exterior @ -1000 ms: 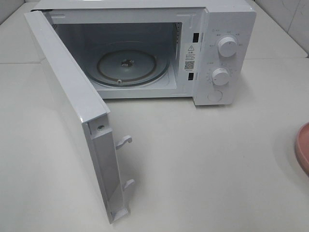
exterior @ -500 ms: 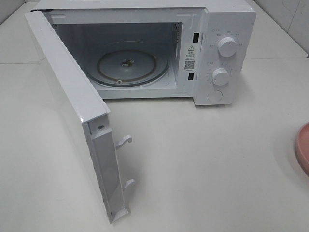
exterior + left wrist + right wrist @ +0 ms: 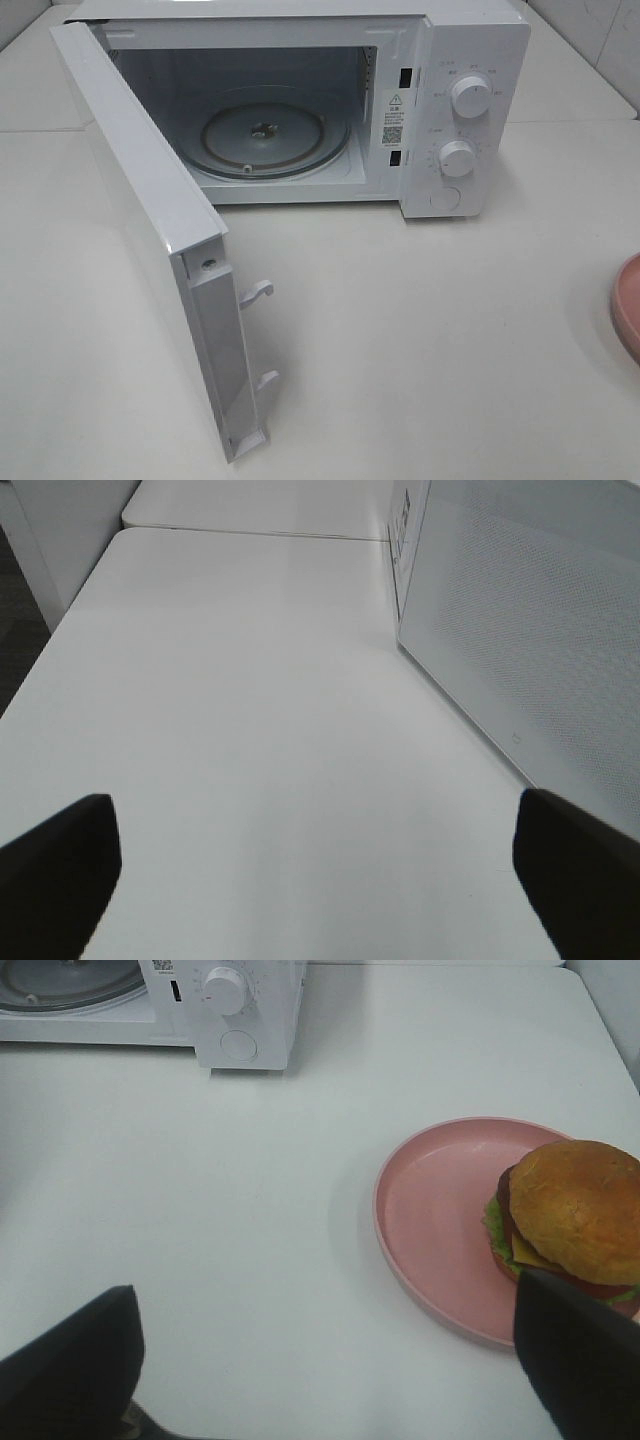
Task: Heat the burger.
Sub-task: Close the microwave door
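Note:
The burger (image 3: 575, 1210), a brown bun with lettuce, cheese and patty, sits on a pink plate (image 3: 440, 1190) in the right wrist view. My right gripper (image 3: 325, 1290) hovers open just short of the plate, one finger (image 3: 580, 1350) overlapping the plate's near rim and nothing between the fingers. The white microwave (image 3: 470, 60) stands at the back with its door (image 3: 140, 190) swung wide open toward the front left, and its glass turntable (image 3: 265, 135) is bare. My left gripper (image 3: 315, 815) is open over the table beside the door (image 3: 530, 630). Neither gripper shows in the high view.
Only the plate's rim (image 3: 628, 305) shows at the right edge of the high view. Two knobs (image 3: 470, 96) and a round button are on the microwave's right panel. The open door's latch hooks (image 3: 256, 293) stick out over the table.

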